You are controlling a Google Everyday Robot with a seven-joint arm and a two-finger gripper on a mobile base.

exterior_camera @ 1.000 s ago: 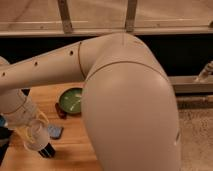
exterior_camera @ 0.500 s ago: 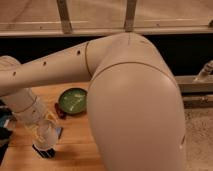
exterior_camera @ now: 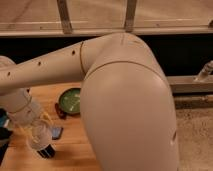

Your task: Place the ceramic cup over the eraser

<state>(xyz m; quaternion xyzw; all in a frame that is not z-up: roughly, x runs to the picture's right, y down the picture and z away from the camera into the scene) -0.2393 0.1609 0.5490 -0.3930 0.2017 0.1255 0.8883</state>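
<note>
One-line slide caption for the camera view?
Arm fills the frame; its hand, shut, reaches out well above the wooden table, green bowl just behind.

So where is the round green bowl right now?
In the camera view the round green bowl sits on the wooden table at left of centre, beside the robot's big white arm, up and right of the gripper.

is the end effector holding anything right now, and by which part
It cannot be told. The end effector is shut and well above the wooden table at the left, beside the green bowl, but no cup or eraser shows in its grip.
</note>
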